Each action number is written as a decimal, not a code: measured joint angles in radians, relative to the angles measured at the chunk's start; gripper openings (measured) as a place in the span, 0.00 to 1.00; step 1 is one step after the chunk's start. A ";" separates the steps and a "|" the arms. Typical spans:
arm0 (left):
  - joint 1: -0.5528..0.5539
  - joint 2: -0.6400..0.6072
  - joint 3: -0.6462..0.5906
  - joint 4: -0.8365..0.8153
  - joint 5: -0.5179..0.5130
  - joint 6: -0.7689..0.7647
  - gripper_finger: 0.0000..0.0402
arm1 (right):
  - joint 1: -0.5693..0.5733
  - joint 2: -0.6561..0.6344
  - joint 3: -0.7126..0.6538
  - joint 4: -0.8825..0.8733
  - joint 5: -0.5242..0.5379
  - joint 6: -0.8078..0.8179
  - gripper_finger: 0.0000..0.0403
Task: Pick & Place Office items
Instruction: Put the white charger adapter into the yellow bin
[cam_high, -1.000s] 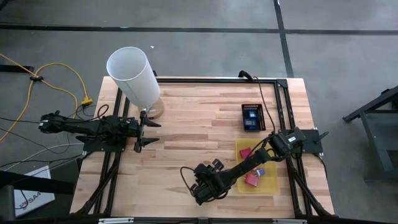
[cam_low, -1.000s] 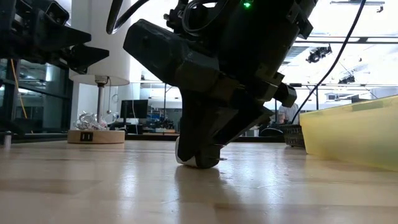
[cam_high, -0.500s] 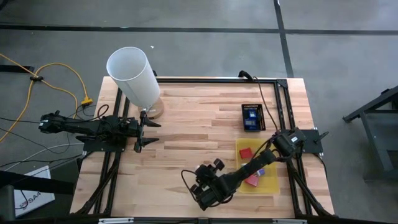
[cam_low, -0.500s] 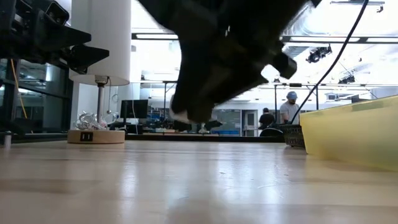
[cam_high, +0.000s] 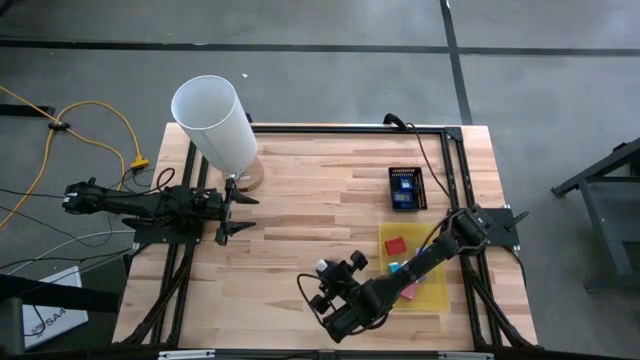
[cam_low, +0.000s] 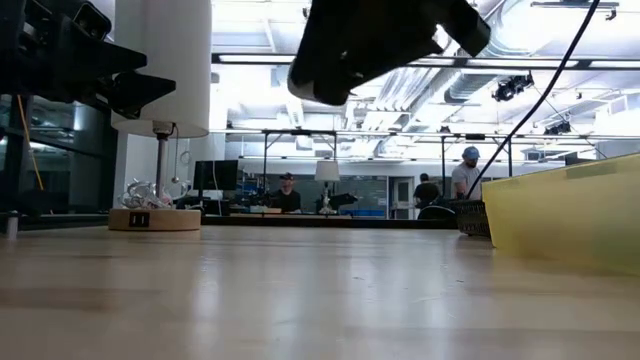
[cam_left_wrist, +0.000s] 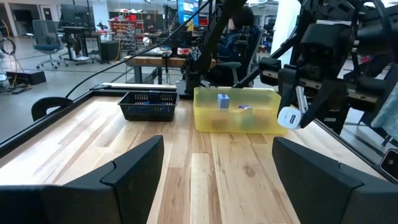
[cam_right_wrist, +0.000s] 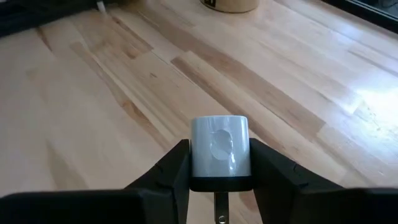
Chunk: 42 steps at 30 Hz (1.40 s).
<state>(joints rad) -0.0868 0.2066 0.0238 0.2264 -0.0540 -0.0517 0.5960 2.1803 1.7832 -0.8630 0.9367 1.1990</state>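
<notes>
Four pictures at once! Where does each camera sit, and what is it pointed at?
High view: overhead, looking straight down on the table and both arms.
Low view: at tabletop height, looking across; right gripper overhead.
Left wrist view: on the waiting left arm, past its open fingers towards the yellow tray.
Right wrist view: the right gripper holding a white block.
The left wrist view shows that block too.

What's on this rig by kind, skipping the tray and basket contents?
Yellow tray: 1
Black basket: 1
White cylinder: 1
White block, held in the right jaws: 1
Total: 4
</notes>
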 joint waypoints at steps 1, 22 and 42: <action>0.000 0.000 0.000 0.000 0.000 0.000 0.73 | 0.000 -0.001 0.000 0.003 -0.001 -0.006 0.30; 0.000 0.000 0.000 0.003 0.000 0.000 0.73 | 0.117 0.000 0.000 -0.490 -0.100 0.634 0.32; 0.000 0.000 0.000 0.003 0.000 0.000 0.73 | 0.309 -0.007 0.000 -0.707 -0.364 1.097 0.32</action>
<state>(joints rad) -0.0865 0.2069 0.0236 0.2294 -0.0538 -0.0518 0.9055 2.1736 1.7832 -1.5695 0.5725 2.2955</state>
